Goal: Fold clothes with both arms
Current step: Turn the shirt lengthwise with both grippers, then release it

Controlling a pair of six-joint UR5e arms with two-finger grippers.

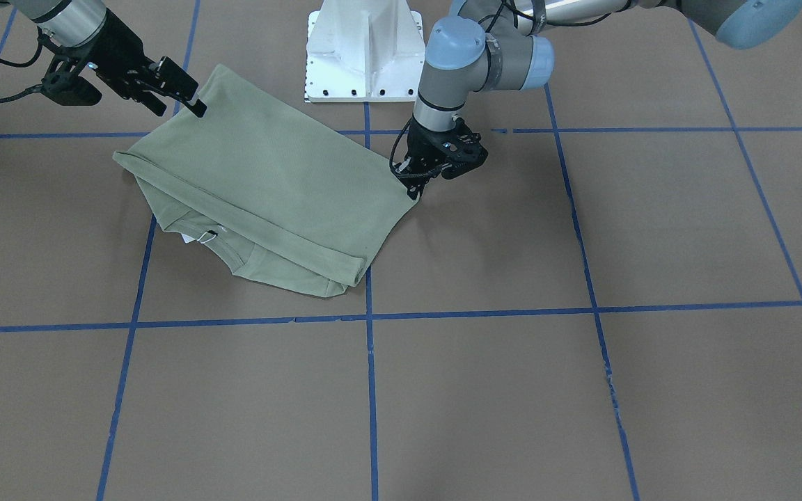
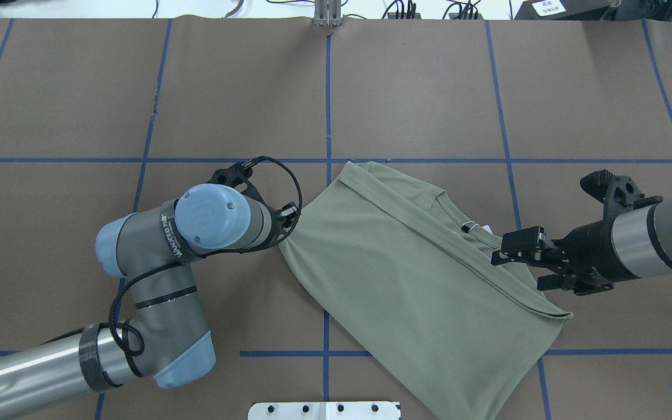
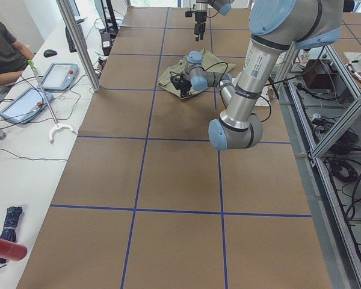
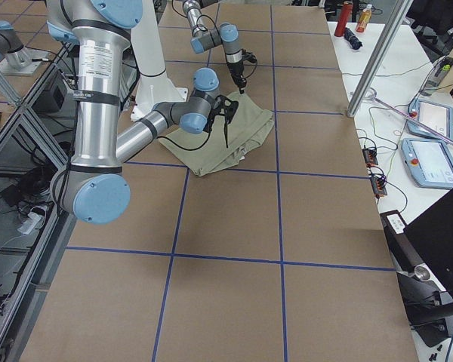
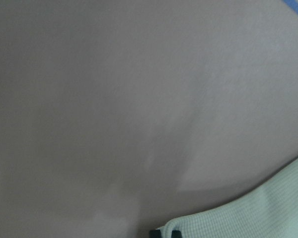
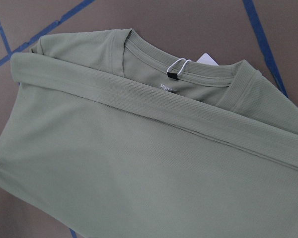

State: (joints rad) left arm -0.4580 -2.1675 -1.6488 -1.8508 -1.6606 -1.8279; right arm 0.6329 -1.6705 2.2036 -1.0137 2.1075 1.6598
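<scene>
Currently sage-green long-sleeved knit shirt [image 1: 269, 174] lies half-folded on brown paper-covered bench [image 1: 512, 390]. Black left gripper [image 1: 413, 189] pinches its corner; black right gripper [image 1: 179, 104] hovers, jaws apart. Risk: one-sided pull skews the fold.

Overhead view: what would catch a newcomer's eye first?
The folded green shirt lies askew across the blue grid lines, near the white base. The left tool seems to pinch one corner of it, while the right tool hangs open over the opposite edge.
</scene>
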